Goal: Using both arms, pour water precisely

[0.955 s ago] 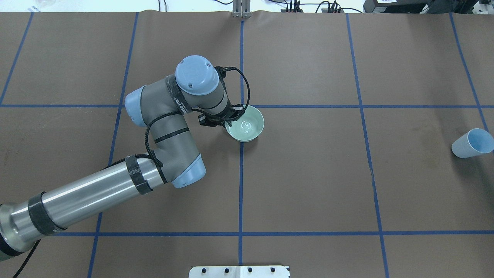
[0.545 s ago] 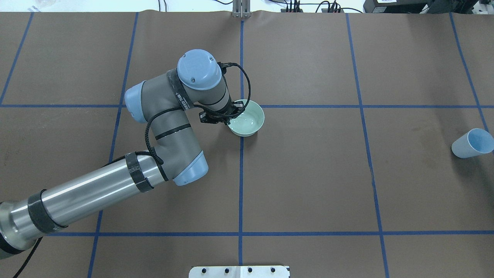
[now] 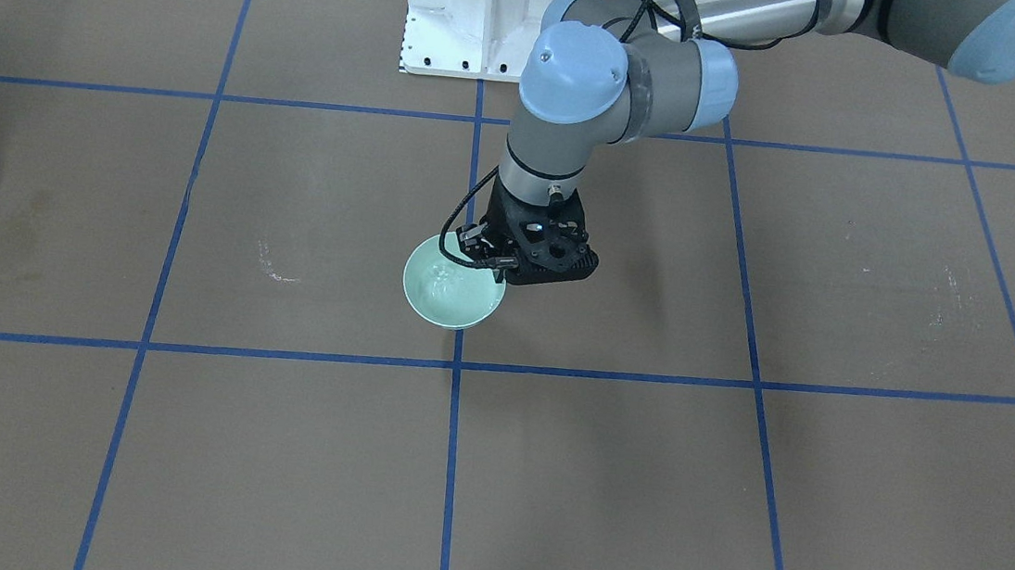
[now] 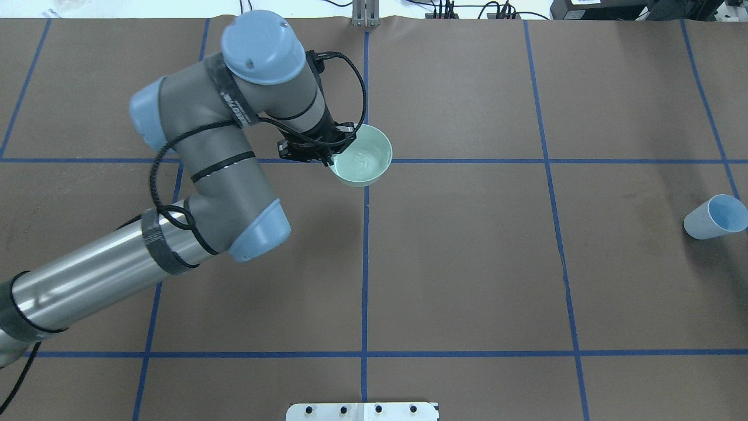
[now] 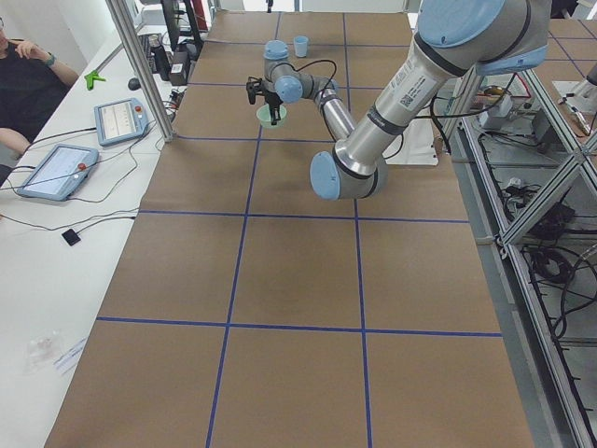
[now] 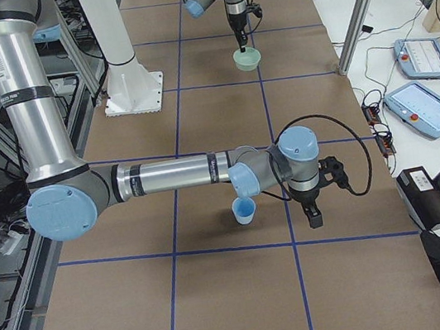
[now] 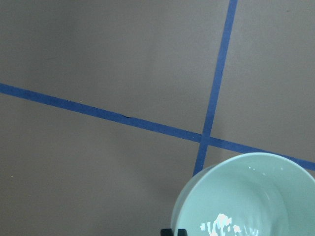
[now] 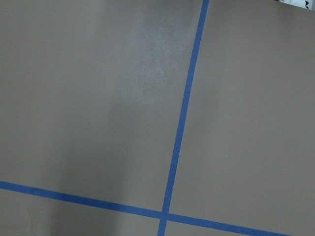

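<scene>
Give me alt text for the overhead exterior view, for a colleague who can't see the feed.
The left arm's black two-finger gripper pinches the left rim of a pale green round bowl, mid-table over brown paper gridded with blue tape. A light blue tapered cup stands at the right edge.

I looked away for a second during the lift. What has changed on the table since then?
The left gripper, jaws shut on the green bowl at its rim, has lifted it. The blue cup stayed as it was.
</scene>
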